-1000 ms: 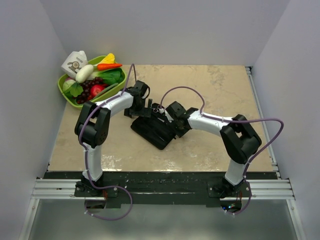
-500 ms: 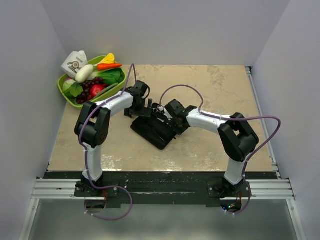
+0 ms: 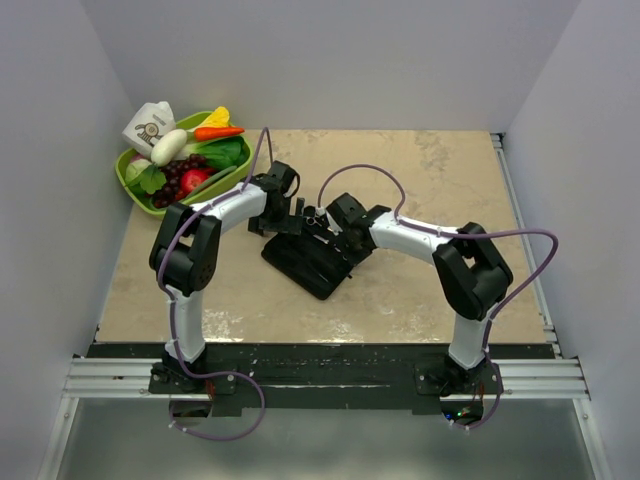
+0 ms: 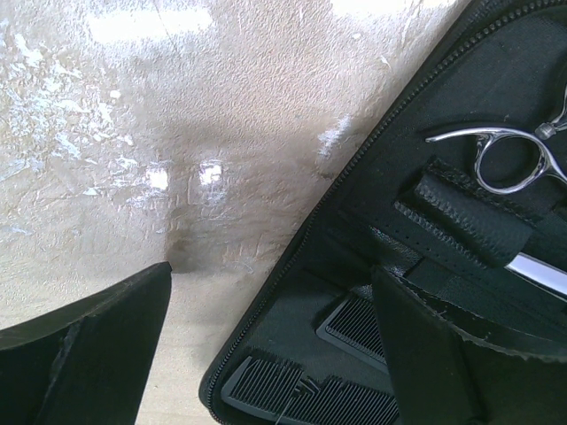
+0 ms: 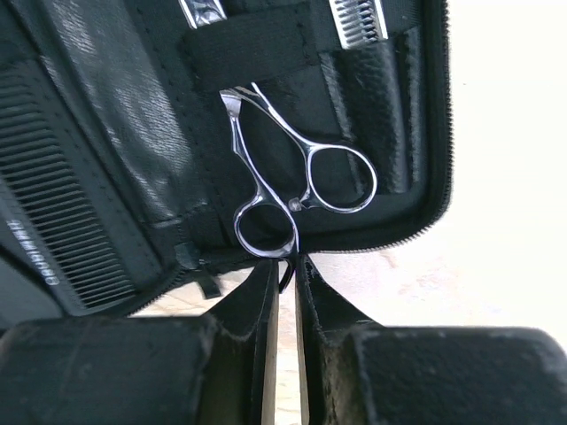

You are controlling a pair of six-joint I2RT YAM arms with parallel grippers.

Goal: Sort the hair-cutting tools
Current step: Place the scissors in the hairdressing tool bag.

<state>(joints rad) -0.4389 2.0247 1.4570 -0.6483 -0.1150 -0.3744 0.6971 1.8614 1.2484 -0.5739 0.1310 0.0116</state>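
Note:
An open black case lies mid-table. In the right wrist view silver scissors sit strapped in the case, ring handles toward me. My right gripper is shut on the rim of the lower ring, at the case's zipper edge. A toothed blade of a second pair of scissors shows at the top, and a black comb lies at the left. My left gripper stands open over the case's corner, above a black comb. One finger is over bare table. A scissors ring shows at the right.
A green basket of toy fruit and vegetables with a small carton stands at the back left corner. Grey walls close in the table on three sides. Both arms meet over the case's far end.
My right gripper has slid left toward the scissors' handle and its jaws have closed onto the ring. The left arm has stayed put, open.

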